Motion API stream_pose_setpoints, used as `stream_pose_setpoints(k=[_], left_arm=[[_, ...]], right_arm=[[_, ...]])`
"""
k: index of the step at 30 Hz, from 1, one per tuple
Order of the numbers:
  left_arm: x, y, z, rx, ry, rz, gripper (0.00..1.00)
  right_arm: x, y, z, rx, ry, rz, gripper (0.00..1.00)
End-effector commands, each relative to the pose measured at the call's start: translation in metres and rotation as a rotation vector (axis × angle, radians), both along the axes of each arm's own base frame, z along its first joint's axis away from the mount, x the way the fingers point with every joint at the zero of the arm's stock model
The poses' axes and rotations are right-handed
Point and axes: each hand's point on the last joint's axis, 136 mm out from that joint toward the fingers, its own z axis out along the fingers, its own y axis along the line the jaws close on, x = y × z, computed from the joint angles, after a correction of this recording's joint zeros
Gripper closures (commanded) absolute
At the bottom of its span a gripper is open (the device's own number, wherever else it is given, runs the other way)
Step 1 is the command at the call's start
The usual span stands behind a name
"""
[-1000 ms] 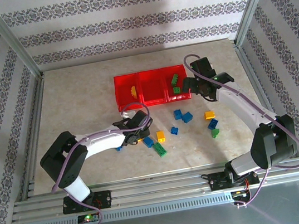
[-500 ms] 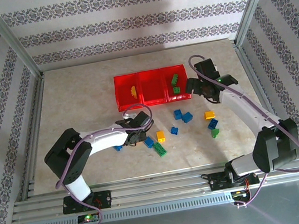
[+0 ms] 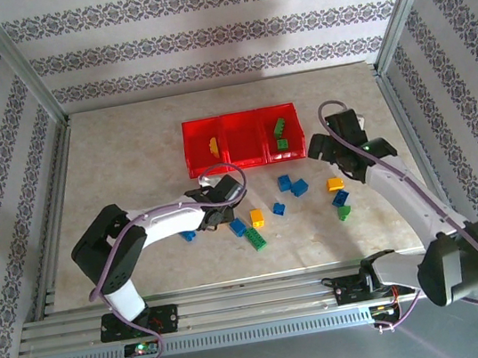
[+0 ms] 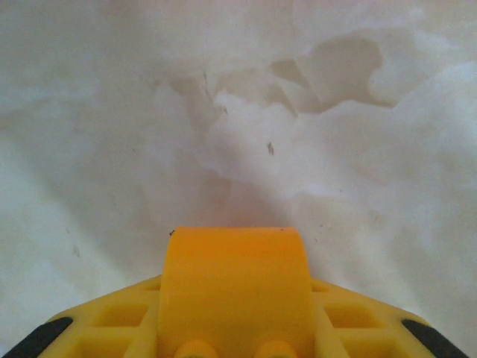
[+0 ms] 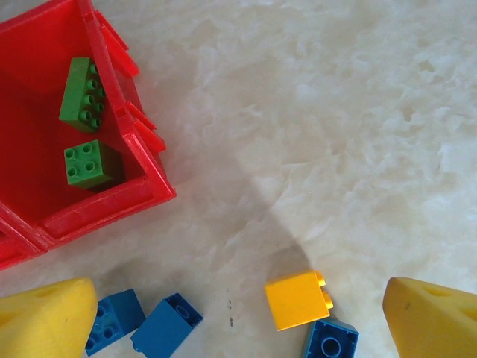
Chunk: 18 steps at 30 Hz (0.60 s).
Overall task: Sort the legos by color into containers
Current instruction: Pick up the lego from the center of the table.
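Presently the right pincer (image 5: 238, 321) is held spread wide above the table (image 5: 358, 112), a pale, mottled, stone-like surface. Its blunt yellow fingertips (image 5: 45, 317) are seen at both lower corners of the right wrist view.

The containers (image 3: 240, 117), three glossy, translucent red rectangular bins joined in a row, are set near the middle of the table. A long green brick (image 5: 84, 93) and a square green brick (image 5: 89, 164), both studded, are lodged in the right-hand bin. A yellow brick (image 3: 212, 145) is seen in the left-hand bin.

A yellow cube (image 5: 298, 300) and a pair of blue bricks (image 5: 168, 322) are left loose on the table before the bins.

The left pincer (image 3: 216, 217) is seen low over the table in front of the left-hand bin. It is pinching a yellow brick.
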Motion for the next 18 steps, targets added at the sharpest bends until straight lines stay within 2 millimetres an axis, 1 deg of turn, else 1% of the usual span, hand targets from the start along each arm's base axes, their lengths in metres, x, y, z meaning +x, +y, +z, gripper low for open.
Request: stream_pose_setpoints(k=[1,5,10,14,18], left_arm=[[0.020,0.004,0.034,0.012,-0.088,-0.011,0.71],[0.042,0.000,0.061,0.003,-0.154,-0.028,0.72],[0.076,-0.001,0.088,-0.047,-0.220,-0.025,0.72],[0.108,0.007,0.102,-0.041,-0.259,-0.019,0.72],[0.140,0.017,0.108,-0.028,-0.271,-0.003,0.72]], right_arm=[[-0.008,-0.016,-0.002,-0.021,0.011,-0.048,0.02],[-0.013,-0.019,-0.016,0.025,0.060,-0.056,0.02],[-0.014,-0.013,-0.030,0.083,0.081,-0.037,0.02],[-0.013,-0.013,-0.034,0.078,0.095,-0.026,0.02],[-0.014,-0.014,-0.038,0.084,0.112,-0.030,0.02]])
